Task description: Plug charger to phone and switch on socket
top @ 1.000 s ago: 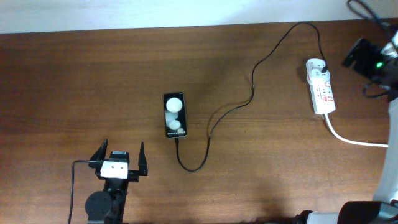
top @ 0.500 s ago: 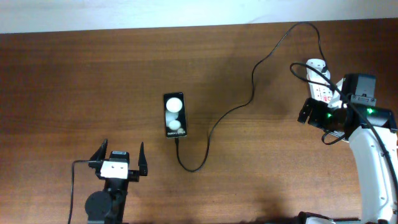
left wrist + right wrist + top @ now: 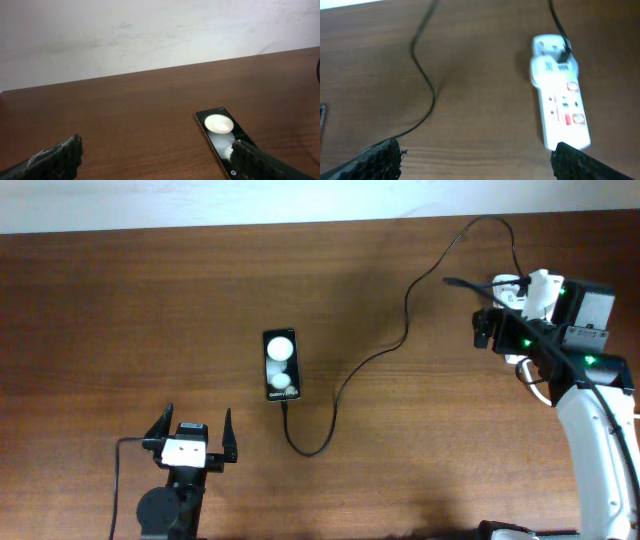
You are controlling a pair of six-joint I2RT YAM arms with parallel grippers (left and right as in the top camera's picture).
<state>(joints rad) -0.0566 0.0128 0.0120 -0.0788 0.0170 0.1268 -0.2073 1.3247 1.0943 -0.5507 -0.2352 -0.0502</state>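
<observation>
The brown wooden table (image 3: 120, 300) fills nearly the whole overhead view, and its far edge is met by a pale wall (image 3: 200, 200). Broad bare wood is left on the left half and along the near side. The stretch between the middle and the right side is crossed only by the cable.

The right arm (image 3: 600, 430) is reached in from the right near corner, and most of the socket is covered by it in the overhead view. The right gripper (image 3: 477, 167) is held above the table with its fingers spread wide and nothing between them. The left gripper (image 3: 196, 418) is set low near the near edge, its jaws likewise wide apart and empty, well apart from the phone.

The socket (image 3: 560, 100) is laid near the far right corner of the table. Red marks are seen on its face, but the position of its switches cannot be made out.

The phone (image 3: 282, 366) is laid flat near the middle. In the left wrist view its near end is cut off by a finger.

The charger (image 3: 370, 358) is run in loose curves from its plug (image 3: 563, 50), seated at the socket's far end, to the phone's near short edge. Whether the tip is fully seated cannot be told.
</observation>
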